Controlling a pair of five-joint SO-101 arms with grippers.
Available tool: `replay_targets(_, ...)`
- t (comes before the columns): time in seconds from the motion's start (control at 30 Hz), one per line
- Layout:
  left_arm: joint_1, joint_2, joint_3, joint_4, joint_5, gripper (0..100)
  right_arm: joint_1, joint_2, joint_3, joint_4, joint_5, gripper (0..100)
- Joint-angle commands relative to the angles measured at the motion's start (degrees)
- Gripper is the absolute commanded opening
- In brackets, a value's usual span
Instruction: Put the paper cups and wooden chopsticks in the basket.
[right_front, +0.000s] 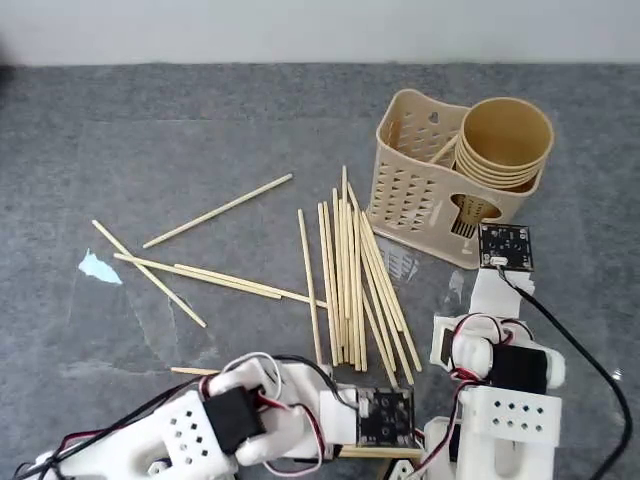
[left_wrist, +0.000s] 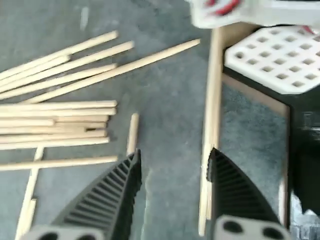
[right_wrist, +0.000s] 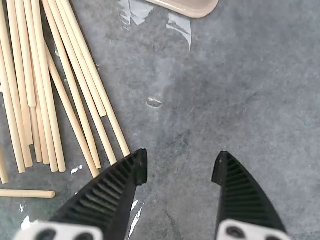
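The left end effector (left_wrist: 172, 167) is released over the grey surface (left_wrist: 170, 100), with one wooden chopstick (left_wrist: 211, 100) just beside a finger and the chopstick bundle (left_wrist: 55, 120) on its other side. The right end effector (right_wrist: 179, 167) is released and empty. Ahead of it stands the basket (right_front: 410, 190), holding the stacked paper cups (right_front: 505, 135).

The beige slotted plastic basket (right_front: 420, 195) hides the lower parts of the stacked tan paper cups (right_front: 503, 140). My left arm (right_front: 200, 430) covers part of one pale wooden chopstick (right_front: 375, 452). In my right wrist view the edge cuts that basket (right_wrist: 187, 5) to a corner.
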Motion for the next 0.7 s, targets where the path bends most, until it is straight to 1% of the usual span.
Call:
replay_targets(0.0,1.6,0.1,1.5,-3.6,0.7,21,0.6,-0.5,-0.1,0.2,-0.4,22.6)
replay_targets(0.17,1.8,10.5,2.3,-9.0,0.7,21,0.6,-0.5,-0.1,0.2,-0.4,22.6)
replay_targets(0.33,1.8,22.2,2.0,-16.7,0.7,21,0.6,-0.5,-0.1,0.2,-0.4,22.6)
replay_targets(0.5,2.3,26.5,-1.9,-14.0,0.7,21,0.6,-0.5,-0.1,0.2,-0.4,22.6)
replay_targets(0.6,4.3,26.7,-1.6,-13.7,0.7,21,0.6,-1.0,-0.1,0.2,-0.4,22.6)
replay_targets(0.67,5.5,26.9,-1.6,-13.7,2.5,21,0.7,-1.0,-0.4,0.2,-0.4,22.6)
